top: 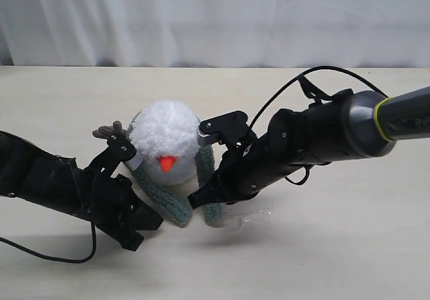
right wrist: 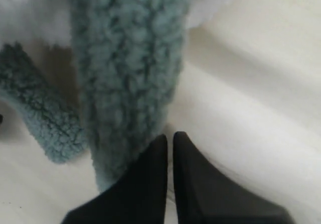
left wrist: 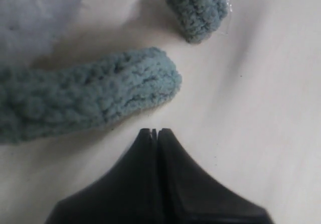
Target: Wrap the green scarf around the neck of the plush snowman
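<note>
Flanking plush snowman [top: 164, 138], left gripper [left wrist: 154, 132], right gripper [right wrist: 167, 136] closed

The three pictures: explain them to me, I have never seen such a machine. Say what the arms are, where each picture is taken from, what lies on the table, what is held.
This is a robot with two black jointed arms, each ending in a two-fingered gripper. The wide picture comes from a camera off the arms; the two close-ups come from cameras on the wrists. On the pale table sits a fluffy white snowman with an orange nose. A green scarf goes around it, both ends lying in front. The left gripper is shut and empty, its tip just short of one scarf end. The right gripper is shut too, its tip at the edge of the other end; whether it pinches any knit I cannot tell.
</note>
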